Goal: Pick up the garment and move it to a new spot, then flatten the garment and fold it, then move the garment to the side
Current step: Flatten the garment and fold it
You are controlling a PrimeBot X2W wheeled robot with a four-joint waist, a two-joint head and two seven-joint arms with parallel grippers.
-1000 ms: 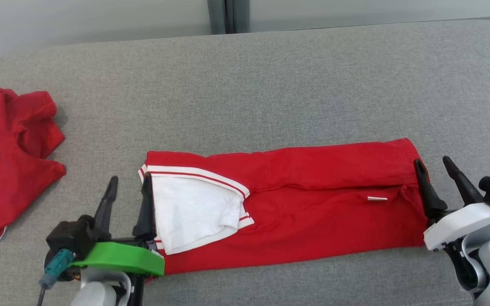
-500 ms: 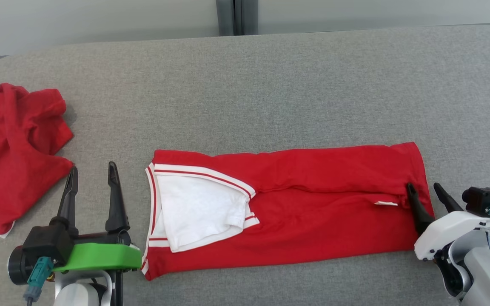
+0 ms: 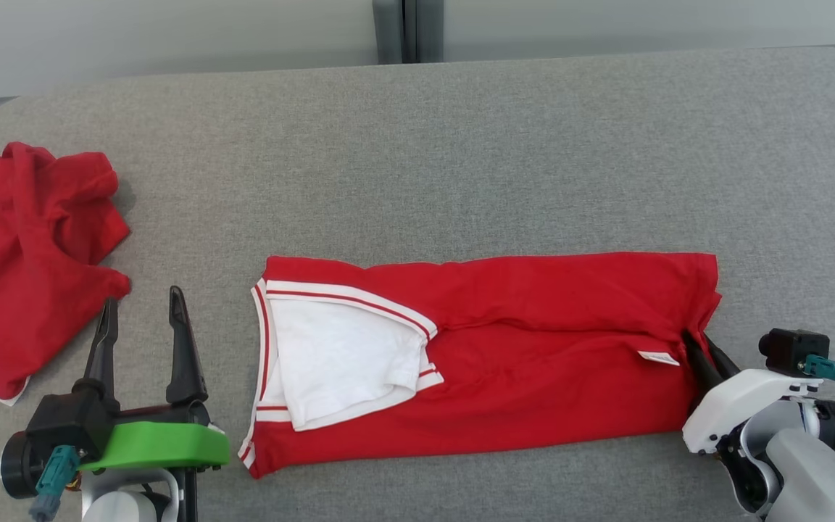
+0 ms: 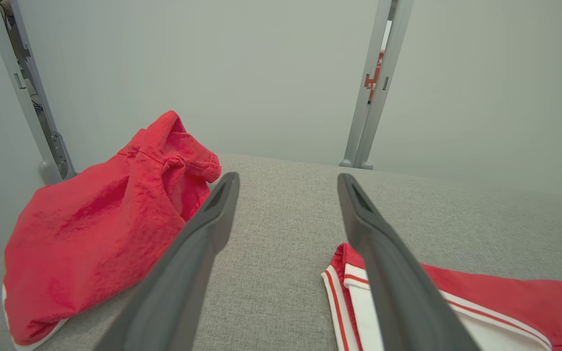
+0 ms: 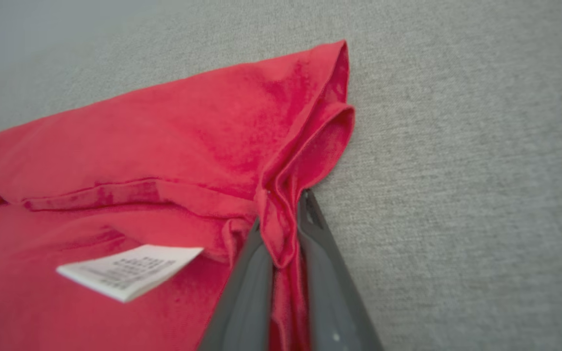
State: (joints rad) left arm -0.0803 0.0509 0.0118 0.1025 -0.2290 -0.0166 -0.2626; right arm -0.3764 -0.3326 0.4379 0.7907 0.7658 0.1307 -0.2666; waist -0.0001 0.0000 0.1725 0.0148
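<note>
Red folded garment with white trim lies at lower centre of your head view, right gripper clamped on its right-hand edge, left gripper fingers apart at lower left.

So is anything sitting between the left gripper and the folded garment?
Nothing visible. Only bare grey cushion separates the left gripper from the striped end of the folded garment; the crumpled red cloth lies on the gripper's other side.

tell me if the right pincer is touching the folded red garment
Touching. The right wrist view shows the right pincer closed on the folded red garment, with a bunched fold of its edge squeezed between the two fingers.
</note>
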